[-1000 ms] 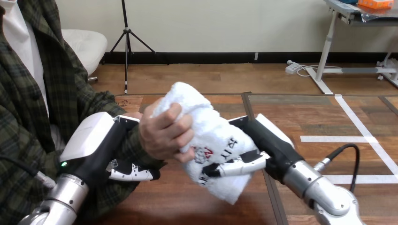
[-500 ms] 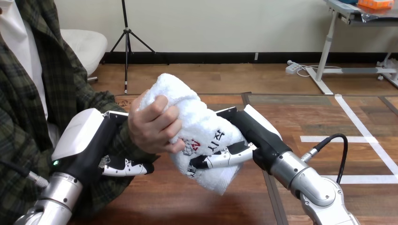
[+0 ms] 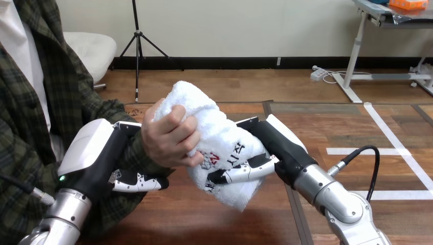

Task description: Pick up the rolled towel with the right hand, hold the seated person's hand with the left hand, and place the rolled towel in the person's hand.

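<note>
**Head view: 2 hands on 1 rolled towel, held clear of the table**

The robot's left arm rises from the bottom-left corner; its left hand (image 3: pixel 108 153) is closed round the person's wrist (image 3: pixel 140 159), thumb curled underneath and fingers hooked over the far side; just right of it the person's hand (image 3: pixel 171 139) wraps the upper half of the rolled towel (image 3: pixel 222 133); the towel sits tilted, its upper end toward the far left and its lower end hanging toward the near right, with a gap between that end and the table (image 3: pixel 194 219); the right hand (image 3: pixel 280 145) clasps the towel's right flank, thumb laid across the lower front, fingers hidden behind the cloth, so the person's hand and the robot's right hand are both on it; the right arm runs down to the bottom-right corner; bare wood lies beneath the towel and between the 2 arms; right of the right arm the tabletop is open out to the view's edge, crossed by white tape lines (image 3: pixel 367 151); the table's far edge runs behind the towel's top.
</note>
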Motion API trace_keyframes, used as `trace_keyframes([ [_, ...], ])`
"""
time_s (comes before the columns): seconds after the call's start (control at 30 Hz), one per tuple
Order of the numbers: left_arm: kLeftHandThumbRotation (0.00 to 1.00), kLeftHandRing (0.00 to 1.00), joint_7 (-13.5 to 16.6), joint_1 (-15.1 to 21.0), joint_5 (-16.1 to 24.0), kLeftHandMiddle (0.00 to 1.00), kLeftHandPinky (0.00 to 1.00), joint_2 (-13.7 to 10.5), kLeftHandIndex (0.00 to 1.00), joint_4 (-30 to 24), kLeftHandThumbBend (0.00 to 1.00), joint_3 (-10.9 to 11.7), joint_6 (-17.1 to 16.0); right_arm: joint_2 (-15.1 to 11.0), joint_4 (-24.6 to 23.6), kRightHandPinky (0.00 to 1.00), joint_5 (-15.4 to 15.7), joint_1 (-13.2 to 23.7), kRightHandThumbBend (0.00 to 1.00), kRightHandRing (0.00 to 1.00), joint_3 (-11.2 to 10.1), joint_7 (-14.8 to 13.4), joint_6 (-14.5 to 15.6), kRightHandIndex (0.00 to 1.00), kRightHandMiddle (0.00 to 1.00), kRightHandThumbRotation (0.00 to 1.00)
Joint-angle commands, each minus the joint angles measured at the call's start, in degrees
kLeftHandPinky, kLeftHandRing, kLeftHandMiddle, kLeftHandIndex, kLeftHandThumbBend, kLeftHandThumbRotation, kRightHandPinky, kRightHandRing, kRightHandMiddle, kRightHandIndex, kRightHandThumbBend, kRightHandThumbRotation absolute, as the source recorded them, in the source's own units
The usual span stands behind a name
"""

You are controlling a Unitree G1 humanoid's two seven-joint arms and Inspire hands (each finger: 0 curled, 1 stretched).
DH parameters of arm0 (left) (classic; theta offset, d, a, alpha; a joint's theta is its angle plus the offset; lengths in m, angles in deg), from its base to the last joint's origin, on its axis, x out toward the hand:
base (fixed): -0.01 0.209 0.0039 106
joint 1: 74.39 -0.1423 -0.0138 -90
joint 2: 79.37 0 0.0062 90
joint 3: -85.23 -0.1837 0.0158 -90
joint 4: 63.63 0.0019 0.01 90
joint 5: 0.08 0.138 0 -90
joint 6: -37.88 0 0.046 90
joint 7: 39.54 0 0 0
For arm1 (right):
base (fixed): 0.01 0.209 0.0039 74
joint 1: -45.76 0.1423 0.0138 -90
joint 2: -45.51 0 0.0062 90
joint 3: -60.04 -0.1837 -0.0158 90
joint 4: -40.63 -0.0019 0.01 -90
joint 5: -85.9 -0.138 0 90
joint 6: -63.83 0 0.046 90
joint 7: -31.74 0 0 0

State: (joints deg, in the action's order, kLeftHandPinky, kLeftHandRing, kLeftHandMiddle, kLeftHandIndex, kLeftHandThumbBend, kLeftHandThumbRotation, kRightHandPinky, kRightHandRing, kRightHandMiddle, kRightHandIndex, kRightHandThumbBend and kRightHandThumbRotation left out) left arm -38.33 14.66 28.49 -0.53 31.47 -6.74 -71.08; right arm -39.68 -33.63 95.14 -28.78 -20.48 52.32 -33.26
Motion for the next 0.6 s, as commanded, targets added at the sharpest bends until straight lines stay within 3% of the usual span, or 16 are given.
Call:
trace_keyframes([
  [0.0, 0.0, 0.38, -0.22, 2.77, -0.98, 0.45, 0.33, 1.88, 0.46, 1.12, 0.88, -2.85, -2.86, 1.37, -3.72, 0.25, 1.78, 5.96, 0.91, 0.33, 2.74, -0.07, -0.13, 0.43, 0.41, 0.15],
  [0.2, 0.05, 0.46, 1.3, 2.95, -0.18, 0.52, 0.4, 1.65, 0.53, 2.39, 0.89, -2.63, -4.18, 0.69, -5.03, 0.37, 1.91, 5.15, 0.94, 0.47, 2.2, 0.21, 0.22, 0.54, 0.53, 0.24],
  [0.37, 0.17, 0.54, 1.67, 3.0, 0.76, 0.61, 0.48, 1.07, 0.63, 2.69, 0.93, -2.64, -4.01, 0.31, -5.34, 0.51, 2.39, 4.7, 0.98, 0.59, 1.85, -0.24, -0.16, 0.63, 0.62, 0.33],
  [0.57, 0.28, 0.68, -0.17, 1.83, 1.71, 0.74, 0.6, 0.79, 0.77, -1.58, 0.98, -2.21, -0.08, -0.57, -7.2, 0.7, 3.41, 4.13, 1.0, 0.76, 1.65, -0.38, 0.2, 0.77, 0.76, 0.44],
])
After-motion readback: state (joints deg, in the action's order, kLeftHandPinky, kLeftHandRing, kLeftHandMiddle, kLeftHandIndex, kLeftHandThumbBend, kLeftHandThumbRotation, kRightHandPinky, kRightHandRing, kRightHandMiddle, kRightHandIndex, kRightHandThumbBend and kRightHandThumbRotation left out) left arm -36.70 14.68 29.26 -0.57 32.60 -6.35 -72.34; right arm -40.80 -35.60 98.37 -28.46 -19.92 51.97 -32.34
